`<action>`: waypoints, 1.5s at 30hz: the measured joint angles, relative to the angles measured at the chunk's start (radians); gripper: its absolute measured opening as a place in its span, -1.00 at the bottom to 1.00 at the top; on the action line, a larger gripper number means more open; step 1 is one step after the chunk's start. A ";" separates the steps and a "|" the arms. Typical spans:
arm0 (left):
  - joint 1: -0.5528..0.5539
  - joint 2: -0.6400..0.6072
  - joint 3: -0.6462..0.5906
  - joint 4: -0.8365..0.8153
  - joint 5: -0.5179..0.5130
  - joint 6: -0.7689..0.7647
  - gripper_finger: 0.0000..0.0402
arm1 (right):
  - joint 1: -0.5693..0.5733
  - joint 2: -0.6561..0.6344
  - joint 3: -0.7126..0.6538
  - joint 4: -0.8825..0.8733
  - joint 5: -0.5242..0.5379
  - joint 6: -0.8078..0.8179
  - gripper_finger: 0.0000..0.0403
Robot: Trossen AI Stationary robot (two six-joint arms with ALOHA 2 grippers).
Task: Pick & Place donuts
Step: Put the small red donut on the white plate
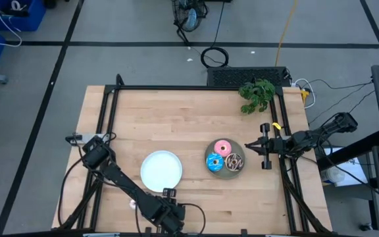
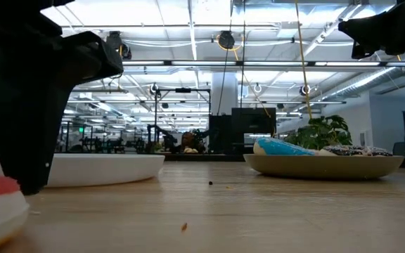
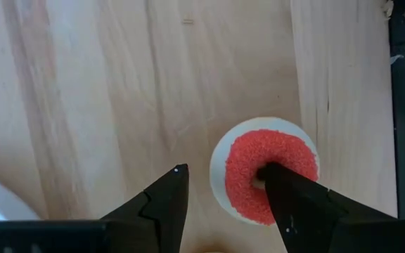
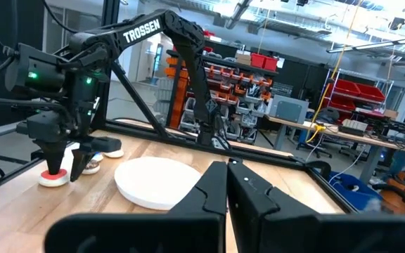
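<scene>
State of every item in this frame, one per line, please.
Left pincer: open, one finger in the red mini donut's hole.
Right pincer: shut, empty, beside the grey plate.
Grey plate: holds pink donut, blue donut, chocolate donut.
White plate: empty.
</scene>
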 joint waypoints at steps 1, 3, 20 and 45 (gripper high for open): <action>0.000 0.000 -0.008 0.016 0.002 0.002 -0.04 | 0.000 0.000 0.000 0.000 0.000 0.000 -1.00; 0.003 -0.002 -0.032 0.057 0.006 0.002 -0.04 | 0.000 0.000 0.000 0.000 0.000 -0.001 -1.00; 0.024 -0.007 -0.053 0.072 0.117 -0.021 -0.93 | 0.000 0.000 0.000 0.000 0.000 -0.003 -1.00; 0.202 -0.393 -0.056 -0.443 -0.091 -0.063 -0.88 | 0.000 0.002 0.000 -0.005 0.001 -0.011 -1.00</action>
